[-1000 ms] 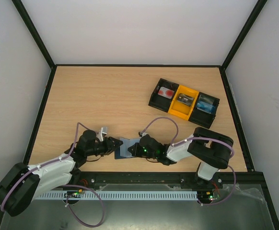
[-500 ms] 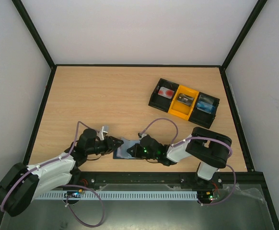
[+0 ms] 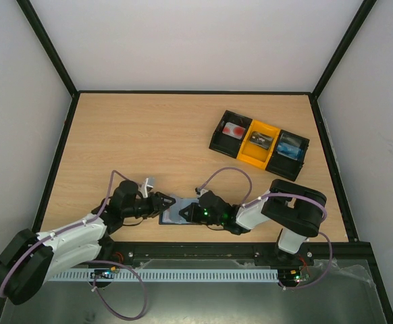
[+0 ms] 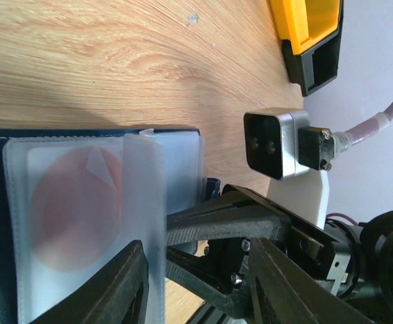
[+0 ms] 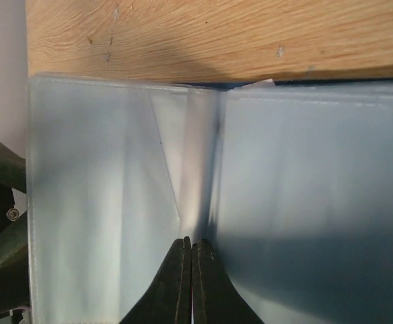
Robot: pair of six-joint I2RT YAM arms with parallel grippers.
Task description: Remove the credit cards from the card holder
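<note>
The dark navy card holder (image 3: pixel 175 210) lies open on the table near the front edge, between my two grippers. In the left wrist view its clear pockets (image 4: pixel 82 202) show the pinkish-white card with a red round spot (image 4: pixel 71 206) still inside. The black card is hidden. My left gripper (image 3: pixel 159 201) is open, its jaws (image 4: pixel 196 287) astride the holder's near edge and closed on nothing. My right gripper (image 3: pixel 191 212) is shut (image 5: pixel 191 246), pinching a thin clear pocket leaf (image 4: pixel 146 202) at the holder's middle fold (image 5: pixel 200 169).
A black-and-yellow three-compartment tray (image 3: pixel 259 145) stands at the back right with small items in its compartments; its yellow middle shows in the left wrist view (image 4: pixel 311 34). The black frame rail runs just in front of the holder.
The holder has slid slightly left and lies flatter than a second ago. Both grippers have stayed at it, shifting only a little.
</note>
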